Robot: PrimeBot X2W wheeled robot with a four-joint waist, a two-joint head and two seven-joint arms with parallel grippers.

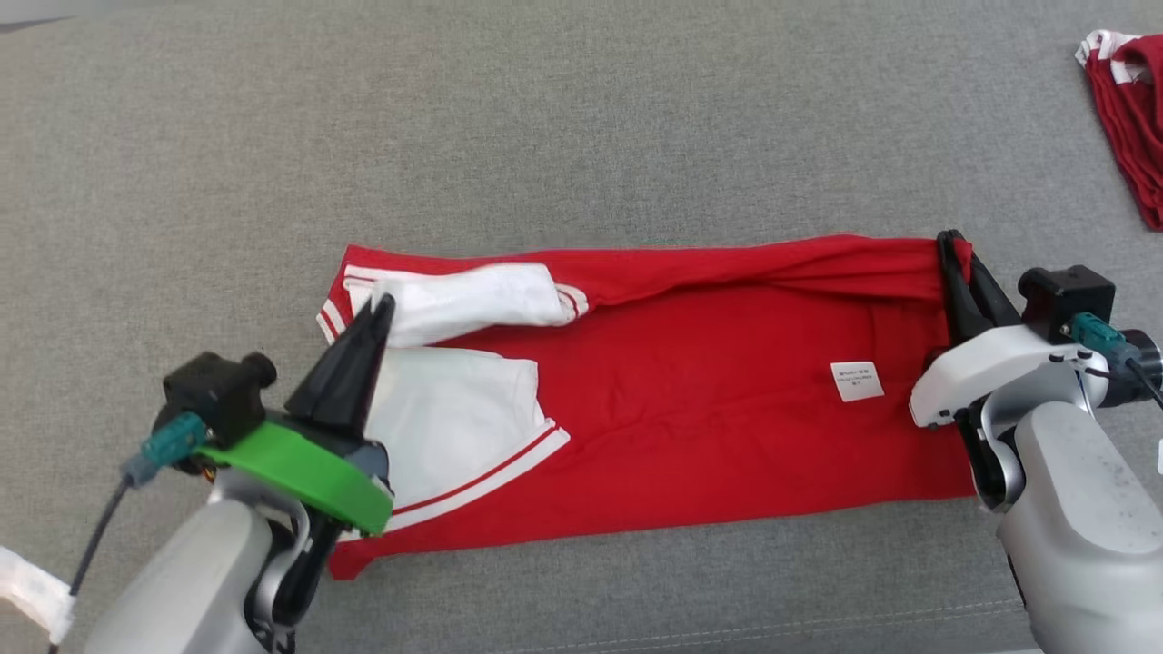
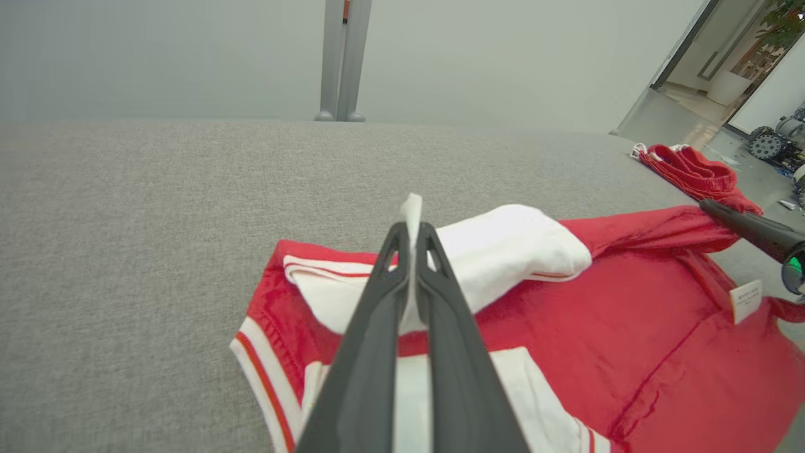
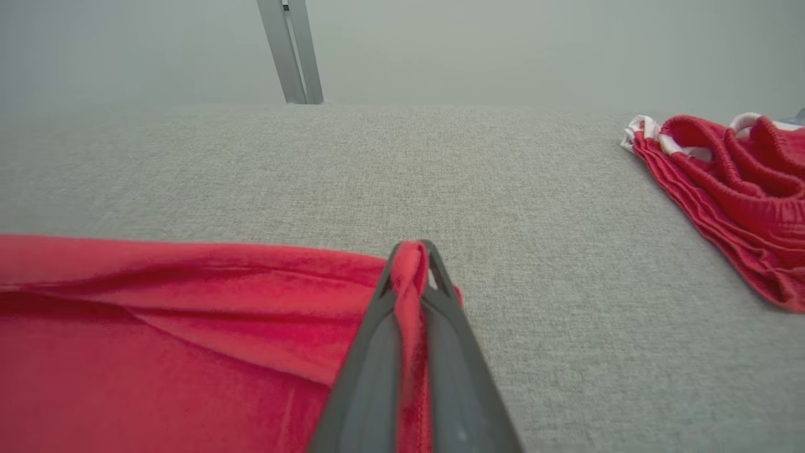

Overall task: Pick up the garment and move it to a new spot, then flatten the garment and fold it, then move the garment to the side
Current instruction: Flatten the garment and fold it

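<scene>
Garment (image 1: 709, 400) lies spread mid-counter (image 1: 581, 118), long axis left-right. Left gripper (image 1: 382, 304) fingers closed on the white sleeve (image 1: 472, 300) at the far-left corner. Right gripper (image 1: 949, 243) fingers closed on the red far-right corner. These matched far-edge grips likely prepare a fold toward the near edge.

Our pale grey arms (image 1: 173, 581), dark tapered fingers (image 1: 350, 372)
Our left gripper (image 1: 380, 309) wears a green collar (image 1: 300, 472), our right gripper (image 1: 949, 241) a white shell (image 1: 990, 368); each carries a black camera block (image 1: 218, 386), a teal plug (image 1: 168, 442) and, it seems, a dark cable (image 1: 95, 536).
</scene>
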